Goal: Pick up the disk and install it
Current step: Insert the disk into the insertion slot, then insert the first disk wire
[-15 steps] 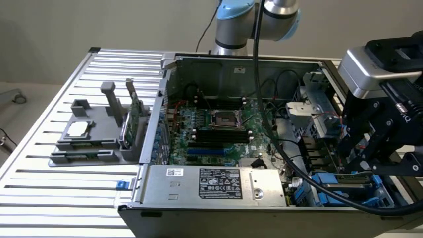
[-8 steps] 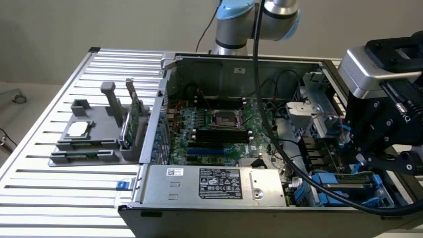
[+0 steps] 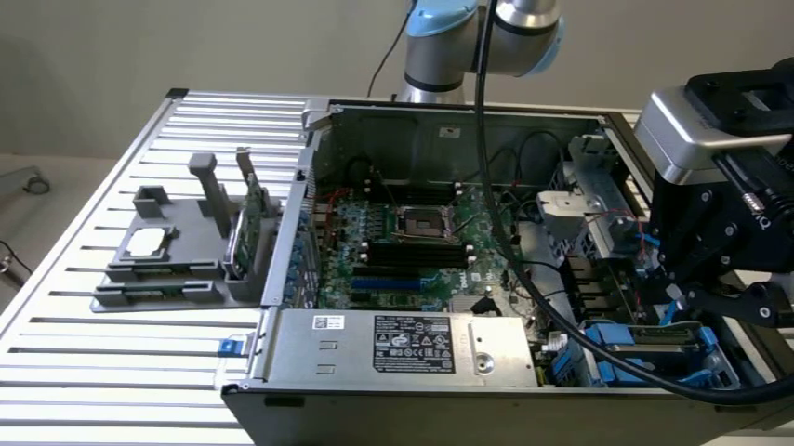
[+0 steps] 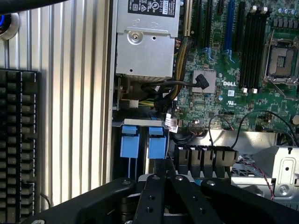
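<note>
Trouble, if it comes, most likely starts at the near corner of the computer case (image 3: 372, 413) on the exterior view's right. There the end effector (image 4: 164, 165) reaches down into the drive bay with its jaws drawn together at the blue frame of the disk (image 3: 645, 346); whether they truly pinch that frame I cannot tell. The disk sits low in the bay, just beside the silver power supply (image 3: 372, 348) that runs along the case's near edge. A hold on thin blue plastic could slip, or tip the disk so that it binds against the bay walls. The thick black cable (image 3: 479, 102) drooping from the arm crosses right over this corner and could catch on the disk or on the bay's metal edge. Thin loose wires (image 4: 264, 176) lie near the bay and could be dragged along. Farther in, the motherboard (image 3: 410, 251) lies bare, so a dropped disk sliding inward could strike its slots. Well apart, toward the edge of the tabletop (image 3: 74, 372) on the exterior view's left, a grey fixture (image 3: 174, 269) holds a small silver chip (image 3: 147, 243) and an upright green card (image 3: 255, 223), which look safely out of reach.
</note>
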`<action>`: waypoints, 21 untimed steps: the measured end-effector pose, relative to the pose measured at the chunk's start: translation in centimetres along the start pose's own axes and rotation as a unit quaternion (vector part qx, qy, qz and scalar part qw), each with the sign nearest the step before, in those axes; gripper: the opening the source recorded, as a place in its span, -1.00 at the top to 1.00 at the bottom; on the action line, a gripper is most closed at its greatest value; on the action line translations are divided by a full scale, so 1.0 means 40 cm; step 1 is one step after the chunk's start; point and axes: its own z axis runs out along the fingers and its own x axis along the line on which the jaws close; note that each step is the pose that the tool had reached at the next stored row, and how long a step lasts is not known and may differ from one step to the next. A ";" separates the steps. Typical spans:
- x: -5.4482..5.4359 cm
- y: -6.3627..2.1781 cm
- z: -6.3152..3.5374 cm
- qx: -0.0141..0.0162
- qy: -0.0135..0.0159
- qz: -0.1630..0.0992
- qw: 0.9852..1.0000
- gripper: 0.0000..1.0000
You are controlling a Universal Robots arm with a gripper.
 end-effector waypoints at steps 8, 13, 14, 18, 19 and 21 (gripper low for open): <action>0.000 0.000 0.000 0.000 0.000 0.000 1.000 0.79; 0.000 0.000 0.000 0.000 0.000 0.000 1.000 0.65; 0.000 0.000 0.000 0.000 0.000 0.000 1.000 0.65; 0.000 0.000 0.000 0.000 0.000 0.000 1.000 0.28; 0.000 0.000 0.000 0.000 0.000 0.000 1.000 0.16; 0.000 0.000 0.000 0.000 0.000 0.001 1.000 0.16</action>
